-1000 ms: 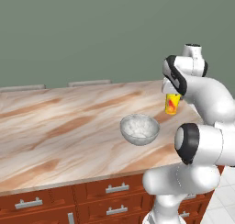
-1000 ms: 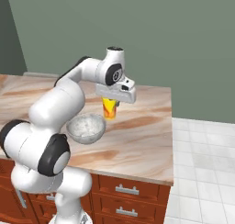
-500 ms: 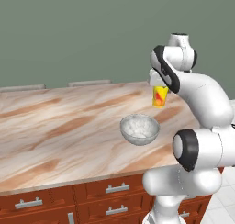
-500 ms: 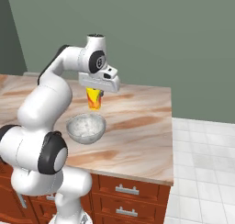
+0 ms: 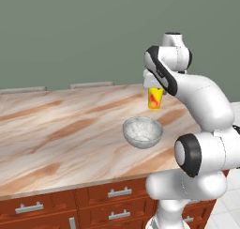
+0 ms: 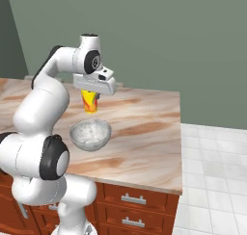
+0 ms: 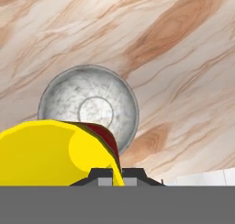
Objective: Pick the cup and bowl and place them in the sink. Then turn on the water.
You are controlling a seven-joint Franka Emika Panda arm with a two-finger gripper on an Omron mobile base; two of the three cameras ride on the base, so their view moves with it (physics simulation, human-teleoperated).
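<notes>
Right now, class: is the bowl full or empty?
Empty: the hand view looks straight into the bowl and shows its bare speckled inside.

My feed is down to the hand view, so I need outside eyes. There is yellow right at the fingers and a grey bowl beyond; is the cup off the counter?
Observer: Yes. The cup hangs in the shut gripper, in the air above the counter.
Operator: Is the bowl resting on anything?
Observer: The bowl sits directly on the counter, upright, farther from the front edge than the cup.
Operator: What lies past the counter's end?
Observer: White floor tiles, on the robot's right.
</notes>
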